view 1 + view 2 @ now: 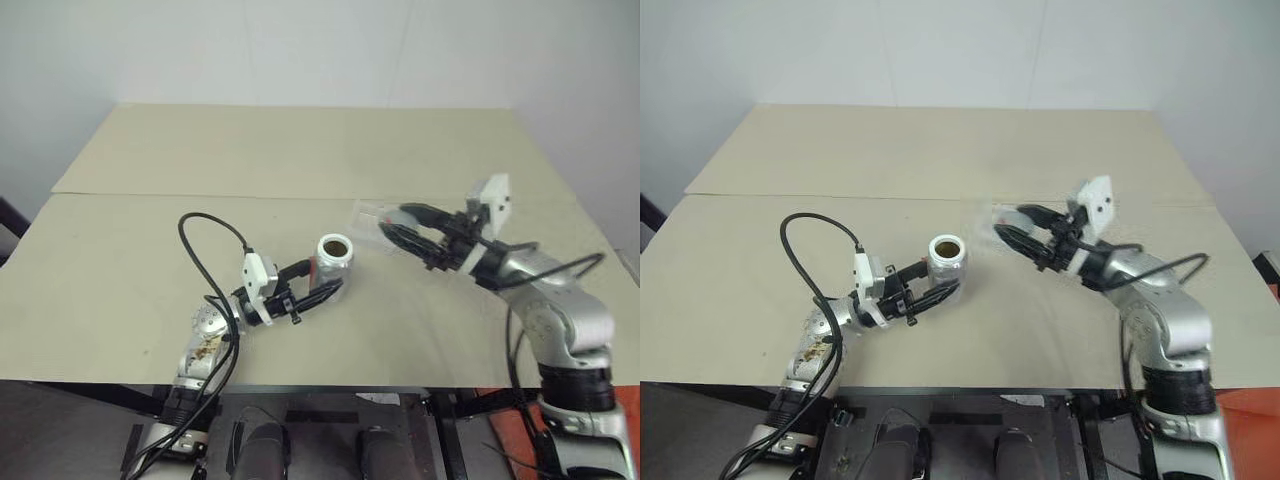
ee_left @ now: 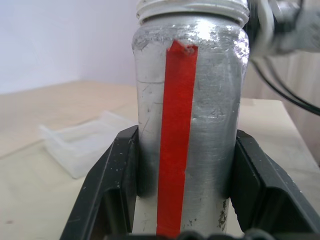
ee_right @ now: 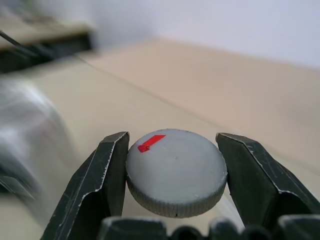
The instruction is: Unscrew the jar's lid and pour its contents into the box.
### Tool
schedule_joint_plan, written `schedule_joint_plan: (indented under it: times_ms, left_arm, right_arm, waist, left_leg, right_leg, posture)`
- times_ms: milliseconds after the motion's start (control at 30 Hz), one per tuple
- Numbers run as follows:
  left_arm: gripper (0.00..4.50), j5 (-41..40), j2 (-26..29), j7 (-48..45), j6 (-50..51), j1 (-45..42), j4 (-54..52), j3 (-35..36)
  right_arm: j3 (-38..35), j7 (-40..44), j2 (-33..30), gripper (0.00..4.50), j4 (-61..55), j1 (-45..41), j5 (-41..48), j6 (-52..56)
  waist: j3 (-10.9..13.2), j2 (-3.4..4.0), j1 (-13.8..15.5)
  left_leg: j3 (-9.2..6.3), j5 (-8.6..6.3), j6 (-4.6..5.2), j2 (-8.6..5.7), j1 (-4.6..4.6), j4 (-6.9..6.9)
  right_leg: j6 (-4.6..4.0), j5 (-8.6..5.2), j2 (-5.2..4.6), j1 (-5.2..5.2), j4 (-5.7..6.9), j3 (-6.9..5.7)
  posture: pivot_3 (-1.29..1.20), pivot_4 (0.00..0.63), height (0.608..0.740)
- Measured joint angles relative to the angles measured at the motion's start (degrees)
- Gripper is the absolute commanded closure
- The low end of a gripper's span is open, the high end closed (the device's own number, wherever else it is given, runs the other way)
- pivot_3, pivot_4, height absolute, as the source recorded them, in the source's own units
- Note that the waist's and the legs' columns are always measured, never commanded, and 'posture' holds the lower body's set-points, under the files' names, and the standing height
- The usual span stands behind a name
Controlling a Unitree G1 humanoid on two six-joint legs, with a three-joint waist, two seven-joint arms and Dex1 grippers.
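Note:
A silvery jar (image 1: 333,258) with a red strip (image 2: 176,140) down its side is held upright over the table's near middle, its mouth uncovered and brown contents showing inside. My left gripper (image 1: 322,281) is shut on the jar's lower body. To the jar's right, my right gripper (image 1: 392,228) is shut on the round grey lid (image 3: 176,172), which bears a small red mark. The transparent box (image 1: 372,214) lies on the table just beyond the right gripper's fingers, partly hidden by them; it lies apart from the jar (image 2: 186,100) as the box (image 2: 80,142) appears in the left wrist view.
The beige table (image 1: 300,150) stretches far back with a seam across it. A black cable (image 1: 205,255) loops from my left arm over the table's near left part. The table's front edge (image 1: 300,382) lies close below both arms.

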Motion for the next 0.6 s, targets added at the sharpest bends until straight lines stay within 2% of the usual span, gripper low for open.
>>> schedule_joint_plan:
  times_ms: [133,200,333,600]
  left_arm:
    - [2.37,-0.8,0.4,1.1,1.0,-0.3,-2.0,1.1]
    - [2.37,-1.0,0.5,1.9,1.1,-0.5,-2.4,1.3]
    - [2.37,-1.1,1.0,3.6,2.2,-0.7,-2.4,2.3]
    - [2.37,-2.0,1.8,6.7,2.5,-0.5,-3.4,5.6]
  right_arm:
    - [-2.4,-3.4,-1.3,1.75,-3.8,8.2,-0.8,2.9]
    - [-2.2,-4.4,-4.9,1.75,-6.3,11.3,-2.5,5.5]
    - [-2.3,-6.4,-7.4,1.75,-7.1,12.4,-3.1,12.3]
    - [-0.5,-6.9,-8.1,1.75,-6.8,16.6,-6.1,14.5]
  waist:
    - [0.0,0.01,-0.3]
    - [0.0,0.02,-0.5]
    - [0.0,0.01,-0.8]
    - [0.0,0.01,-0.5]
  left_leg:
    - [0.00,0.00,0.00,0.02,0.02,0.00]
    - [0.00,0.00,0.00,0.00,0.06,0.02]
    - [0.02,0.01,0.01,0.02,0.18,0.01]
    - [0.09,0.01,0.02,0.00,0.07,0.00]
  right_leg:
    - [0.00,0.00,0.02,0.00,0.04,0.03]
    - [0.00,0.00,0.02,0.05,0.05,0.04]
    - [0.00,0.00,0.07,0.12,0.07,0.05]
    - [0.00,0.00,0.04,0.10,-0.03,0.05]
  posture:
    - [0.00,0.150,0.740]
    - [0.00,0.150,0.740]
    - [0.00,0.150,0.740]
    - [0.00,0.150,0.740]
